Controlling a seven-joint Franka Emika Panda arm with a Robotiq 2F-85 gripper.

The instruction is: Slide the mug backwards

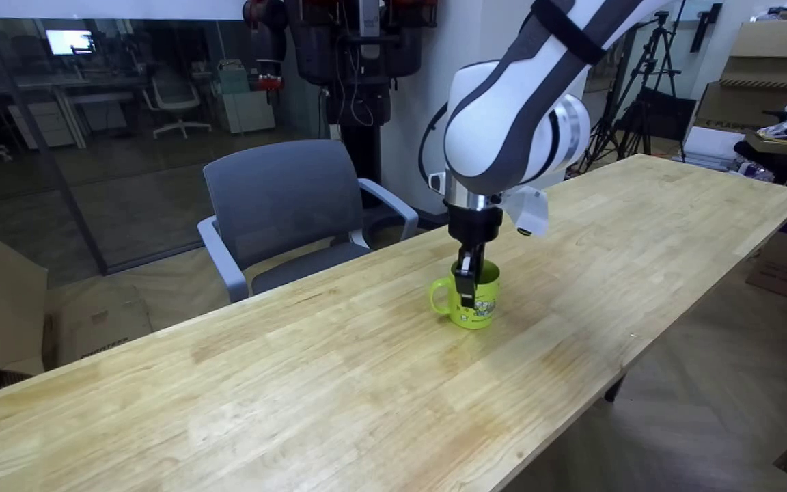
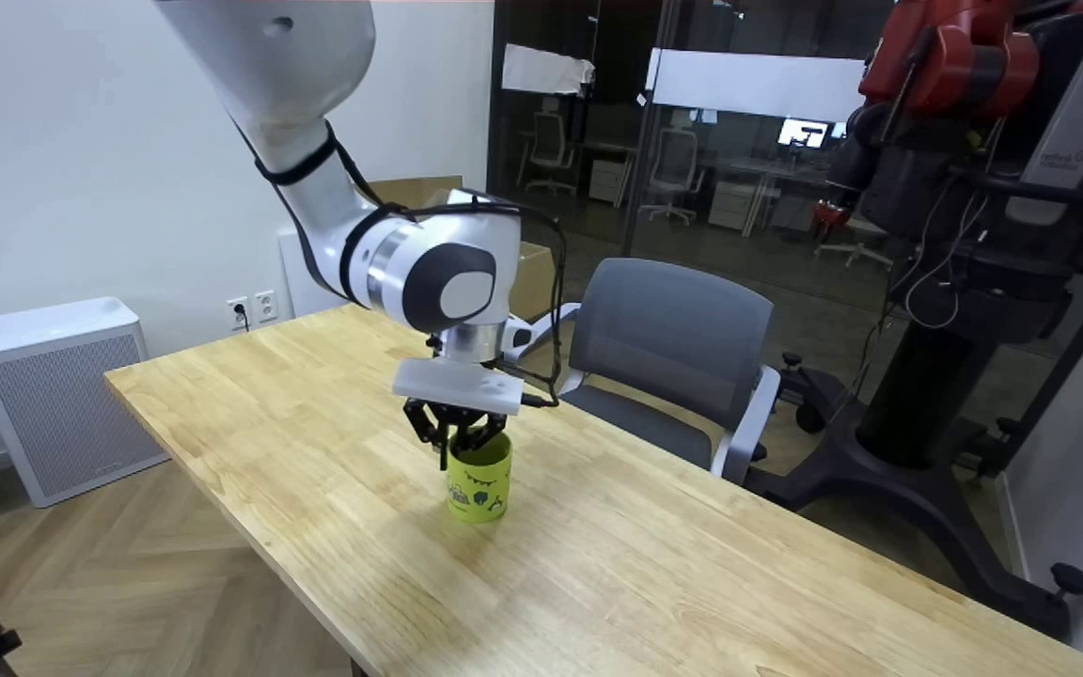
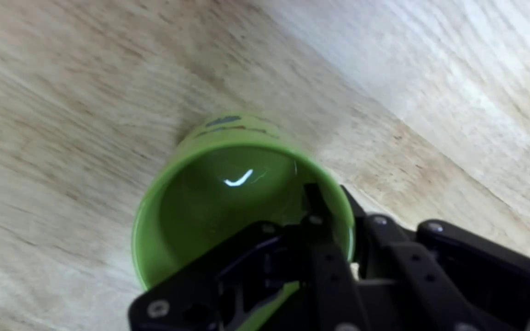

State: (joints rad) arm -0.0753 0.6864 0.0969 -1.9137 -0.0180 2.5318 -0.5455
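The lime-green mug (image 1: 484, 313) stands upright on the wooden table, its dark printed pictures facing out. It also shows in an exterior view (image 2: 480, 494) and, from above, in the wrist view (image 3: 219, 202). Its handle points to the left in an exterior view (image 1: 438, 295) and is hidden in the other views. My gripper (image 3: 332, 197) straddles the mug's rim, one finger inside and one outside, closed on the wall. In both exterior views the gripper points down at the mug (image 1: 467, 295) (image 2: 452, 455). The inner fingertip is hidden there by the mug wall.
The long wooden table (image 1: 298, 396) extends on both sides of the mug. A grey office chair (image 1: 284, 198) stands close against one long edge, also seen in an exterior view (image 2: 673, 329). A red and black robot (image 2: 955, 207) stands beyond the chair.
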